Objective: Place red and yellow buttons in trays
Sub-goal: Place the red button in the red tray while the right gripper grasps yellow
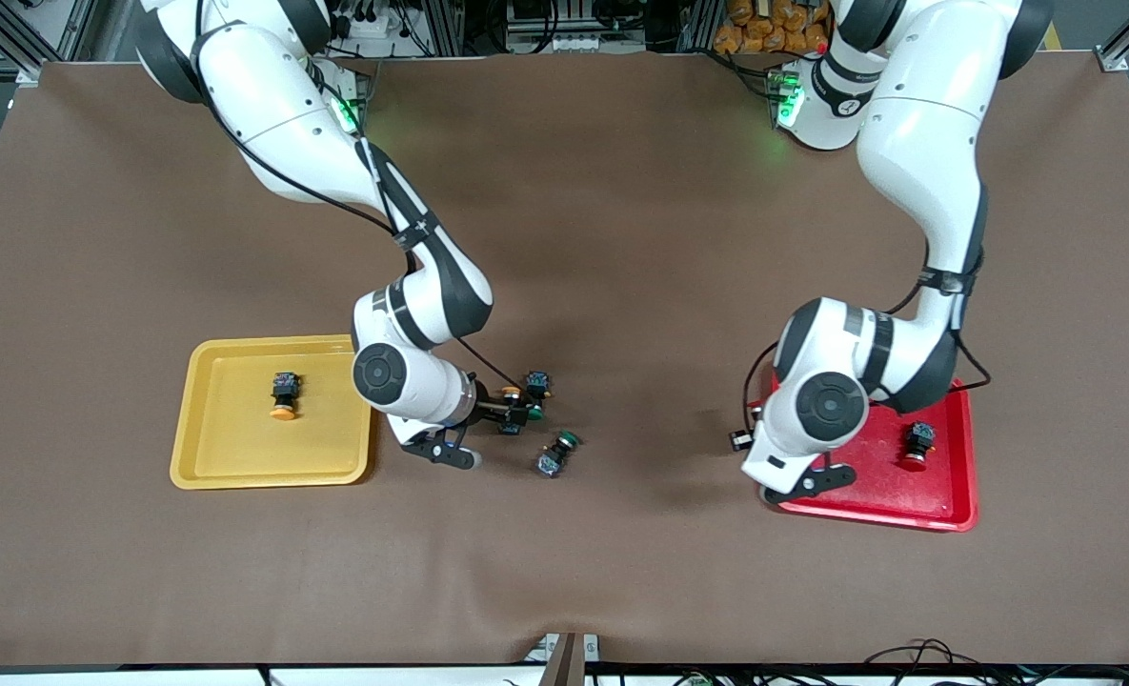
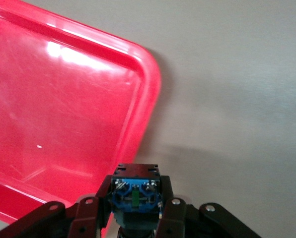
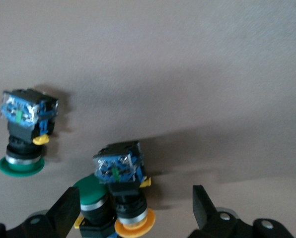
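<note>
Left gripper (image 2: 136,218) clamps a button (image 2: 136,192), probably red-capped, beside red tray (image 2: 63,124).

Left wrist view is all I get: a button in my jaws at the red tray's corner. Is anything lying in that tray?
Observer: Yes. One red-capped button lies in the red tray, toward the left arm's end.
Operator: Good. My left gripper keeps hold of the held button. Where is the right gripper?
Observer: The right gripper, jaws open, hangs over an orange-yellow-capped button that touches a green-capped button on the table.
Operator: And the yellow tray?
Observer: The yellow tray holds one orange-yellow-capped tray button.
</note>
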Available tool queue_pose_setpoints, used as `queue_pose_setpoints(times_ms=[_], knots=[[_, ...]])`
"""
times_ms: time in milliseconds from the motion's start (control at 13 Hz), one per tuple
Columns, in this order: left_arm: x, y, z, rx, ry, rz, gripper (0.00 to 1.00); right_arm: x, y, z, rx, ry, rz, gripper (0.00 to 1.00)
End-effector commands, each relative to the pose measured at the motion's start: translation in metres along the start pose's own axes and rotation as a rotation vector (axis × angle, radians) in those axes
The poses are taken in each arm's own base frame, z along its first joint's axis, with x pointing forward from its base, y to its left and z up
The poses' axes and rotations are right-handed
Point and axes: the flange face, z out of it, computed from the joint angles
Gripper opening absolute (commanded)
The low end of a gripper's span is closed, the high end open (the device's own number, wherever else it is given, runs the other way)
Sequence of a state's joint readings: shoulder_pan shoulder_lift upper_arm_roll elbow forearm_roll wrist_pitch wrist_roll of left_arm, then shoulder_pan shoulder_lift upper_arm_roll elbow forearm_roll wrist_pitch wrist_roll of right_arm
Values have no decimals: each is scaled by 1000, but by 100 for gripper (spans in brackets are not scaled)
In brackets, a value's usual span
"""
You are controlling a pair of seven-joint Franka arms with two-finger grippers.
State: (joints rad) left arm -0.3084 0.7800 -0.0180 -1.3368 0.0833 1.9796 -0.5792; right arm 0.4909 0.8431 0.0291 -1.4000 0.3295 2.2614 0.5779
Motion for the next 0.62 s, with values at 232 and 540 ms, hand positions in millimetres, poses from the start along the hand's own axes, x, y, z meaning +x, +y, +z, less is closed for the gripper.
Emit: queue_pose_setpoints(times_ms=[232,540], knots=[[21,-63,9,13,-50,105,0,-9,2,9,-71,-6,-35,100],[40,-94,29,2,-49,113,0,-15,0,25,-81,-17,-38,100]])
